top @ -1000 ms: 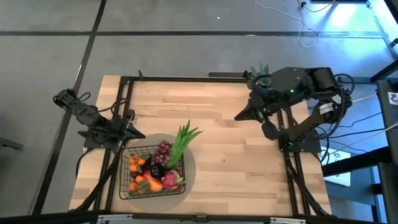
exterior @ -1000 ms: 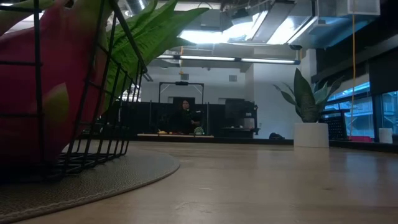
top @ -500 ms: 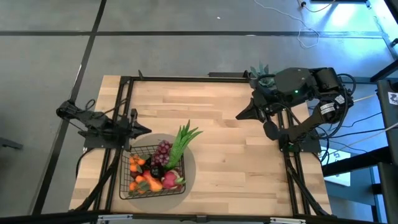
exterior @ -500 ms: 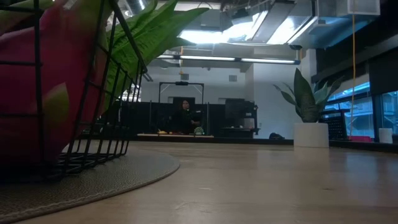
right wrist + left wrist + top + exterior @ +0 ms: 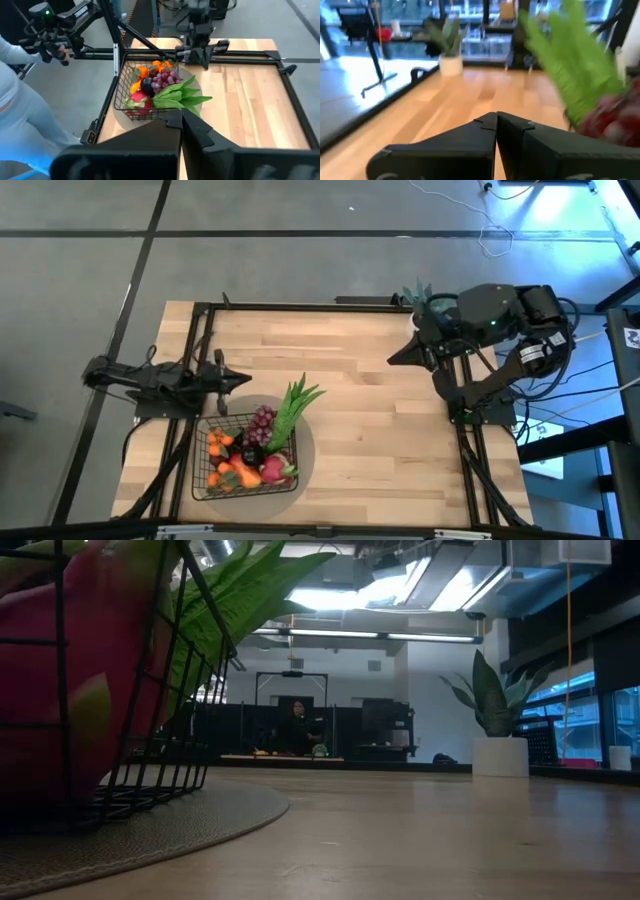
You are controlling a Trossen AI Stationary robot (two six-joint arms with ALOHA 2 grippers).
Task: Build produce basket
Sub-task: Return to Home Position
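Observation:
The black wire basket (image 5: 203, 476) sits on a round grey mat (image 5: 306, 448) near the table's near-left corner. It holds oranges (image 5: 218, 442), grape bunches (image 5: 262, 420) and a pink dragon fruit (image 5: 272, 470). Green leafy stalks (image 5: 296, 402) lean out over its far-right rim. The low view shows the basket's wires (image 5: 150, 740), the dragon fruit (image 5: 50, 690) and the stalks (image 5: 245, 595) close up. My left gripper (image 5: 243, 378) (image 5: 496, 122) is shut and hovers just beyond the basket's far rim. My right gripper (image 5: 392, 361) (image 5: 181, 119) is shut, above the table's far right part.
A spiky green plant in a white pot (image 5: 421, 293) (image 5: 497, 710) stands at the far right corner, close to my right arm. The right wrist view shows a person's sleeve (image 5: 20, 115) beside the table's left edge. Bare wood (image 5: 370, 440) lies right of the mat.
My left gripper has moved a little toward the far edge, away from the basket, and its arm has levelled out and stretched farther right. My right gripper has drawn back toward the table's right edge. Basket and produce have stayed put.

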